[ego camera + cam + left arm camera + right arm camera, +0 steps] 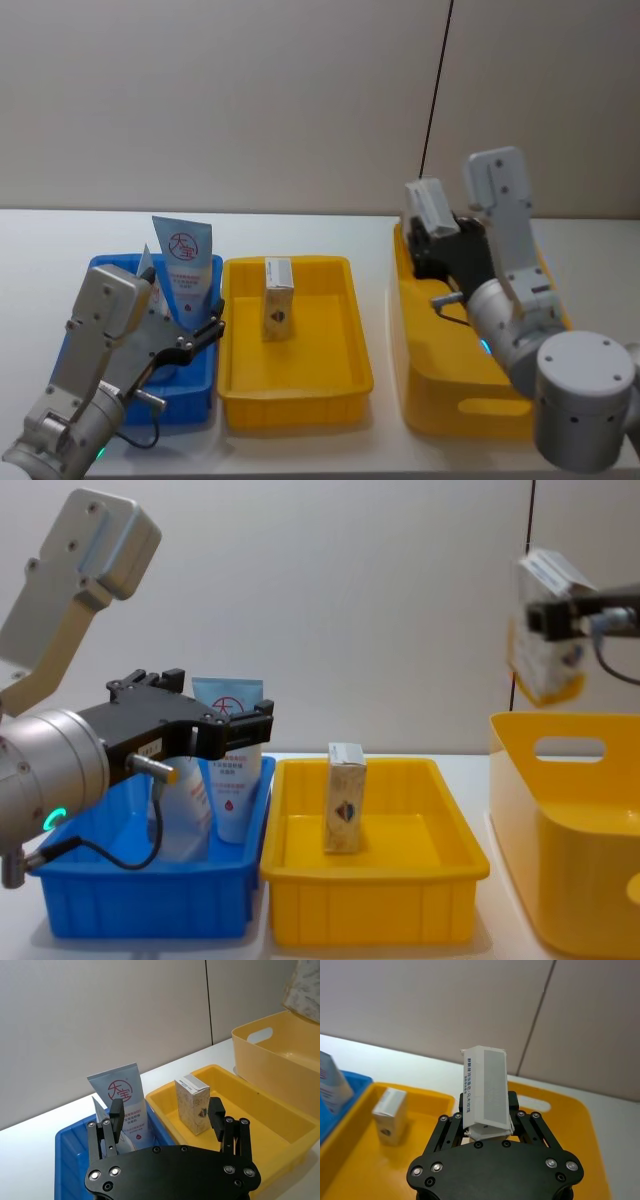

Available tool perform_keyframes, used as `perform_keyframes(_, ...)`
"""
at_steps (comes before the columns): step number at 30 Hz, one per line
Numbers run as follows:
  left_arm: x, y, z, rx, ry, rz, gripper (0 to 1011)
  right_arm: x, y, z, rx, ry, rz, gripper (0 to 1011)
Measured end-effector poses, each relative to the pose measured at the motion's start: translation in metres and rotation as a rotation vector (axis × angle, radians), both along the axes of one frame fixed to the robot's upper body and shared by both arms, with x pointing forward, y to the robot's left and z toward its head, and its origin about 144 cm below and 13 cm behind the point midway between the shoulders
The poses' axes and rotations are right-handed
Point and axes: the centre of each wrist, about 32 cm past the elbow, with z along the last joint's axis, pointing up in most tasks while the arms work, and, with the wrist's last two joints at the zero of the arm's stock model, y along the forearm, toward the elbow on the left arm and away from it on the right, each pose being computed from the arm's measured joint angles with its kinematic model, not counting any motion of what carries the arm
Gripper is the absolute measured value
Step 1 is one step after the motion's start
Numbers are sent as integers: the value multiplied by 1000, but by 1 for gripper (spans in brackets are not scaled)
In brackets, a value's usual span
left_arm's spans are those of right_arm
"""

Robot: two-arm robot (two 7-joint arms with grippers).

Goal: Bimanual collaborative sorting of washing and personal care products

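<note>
Cream carton (486,1087) pinched by its end in right gripper (487,1110), mostly sticking out; could pivot or slip into yellow bin (580,1125) below. Left gripper (166,1115) spread, tube (120,1095) just ahead, could topple it.

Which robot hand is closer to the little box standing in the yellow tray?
Left. The left gripper hovers open over the blue tray, beside the yellow tray with the standing carton. The right gripper is farther off, above the yellow bin, gripping a second carton.

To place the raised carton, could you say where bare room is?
Yellow tray: bare around its standing carton. Blue tray: crowded by tubes and the open left gripper. Right gripper grips a second carton above the yellow bin.
</note>
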Motion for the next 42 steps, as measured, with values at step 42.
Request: perform_keyframes(42, 0, 0, 0, 0, 0, 0, 1001, 18, -40, -35, -36, 188, -180, 749)
